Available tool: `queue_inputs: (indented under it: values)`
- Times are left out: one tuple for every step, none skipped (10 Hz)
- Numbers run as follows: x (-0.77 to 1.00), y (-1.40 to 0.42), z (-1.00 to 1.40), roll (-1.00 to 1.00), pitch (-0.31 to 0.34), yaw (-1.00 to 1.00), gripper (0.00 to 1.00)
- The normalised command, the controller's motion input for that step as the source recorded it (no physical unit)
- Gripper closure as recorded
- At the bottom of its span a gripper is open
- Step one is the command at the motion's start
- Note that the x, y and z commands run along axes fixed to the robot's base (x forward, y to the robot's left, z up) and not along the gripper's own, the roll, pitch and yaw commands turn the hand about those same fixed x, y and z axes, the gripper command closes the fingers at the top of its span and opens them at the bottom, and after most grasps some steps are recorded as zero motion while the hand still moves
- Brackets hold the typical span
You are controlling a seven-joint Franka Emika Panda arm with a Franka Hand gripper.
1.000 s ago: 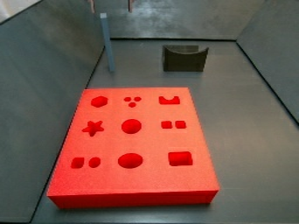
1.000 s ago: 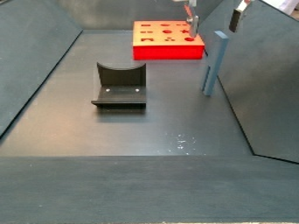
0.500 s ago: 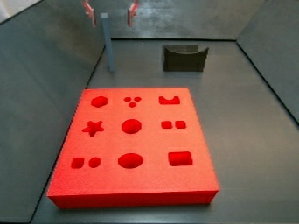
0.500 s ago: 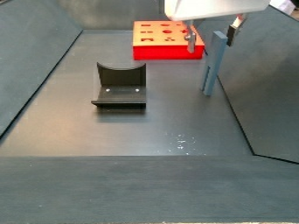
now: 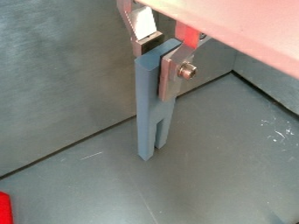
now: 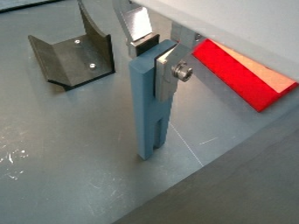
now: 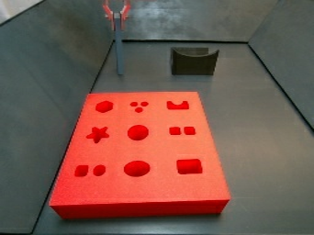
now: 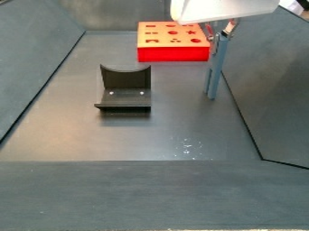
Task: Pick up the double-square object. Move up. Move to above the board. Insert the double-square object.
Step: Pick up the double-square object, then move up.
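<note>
The double-square object point(image 7: 119, 50) is a slender grey-blue bar standing upright on the grey floor near a side wall; it also shows in a side view point(image 8: 215, 68). Both wrist views show it with its slotted lower end on the floor point(image 5: 149, 114) point(image 6: 149, 114). My gripper point(image 7: 117, 14) is over its top, the silver fingers closed on the bar's upper end, one on each side point(image 5: 158, 59) point(image 6: 156, 63). The board point(image 7: 160, 151) is a flat red slab with shaped cut-outs, lying apart from the bar; it also shows in a side view point(image 8: 169, 52) and a wrist view point(image 6: 239, 74).
A dark U-shaped block point(image 7: 194, 60) stands on the floor away from the bar, also in a side view point(image 8: 123, 88) and a wrist view point(image 6: 70, 52). Grey walls enclose the floor; one wall runs close beside the bar.
My gripper has come down over the bar's top, and its fingers, spread wide half a second ago, have closed in on the bar. The bar has shifted slightly, its top the most.
</note>
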Motion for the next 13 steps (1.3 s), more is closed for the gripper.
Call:
queue_inputs:
  values:
    - [0.0, 0.0, 0.0, 0.0, 0.0, 0.0, 1.0]
    - [0.0, 0.0, 0.0, 0.0, 0.0, 0.0, 1.0]
    - [0.0, 0.0, 0.0, 0.0, 0.0, 0.0, 1.0]
    - [0.0, 0.0, 0.0, 0.0, 0.0, 0.0, 1.0]
    - [0.0, 0.0, 0.0, 0.0, 0.0, 0.0, 1.0]
    - [0.0, 0.0, 0.0, 0.0, 0.0, 0.0, 1.0]
    - [0.0, 0.0, 0.0, 0.0, 0.0, 0.0, 1.0]
    - [0.0, 0.0, 0.0, 0.0, 0.0, 0.0, 1.0]
    - [0.0, 0.0, 0.0, 0.0, 0.0, 0.0, 1.0]
    - [0.0, 0.0, 0.83, 0.0, 0.0, 0.0, 1.0]
    - [-0.01, -0.06, 0.8, 0.0, 0.02, 0.05, 1.0]
    - [-0.03, -0.05, 0.7, 0.01, 0.05, 0.05, 1.0]
    - [-0.02, -0.03, 0.56, 0.02, 0.058, 0.05, 1.0]
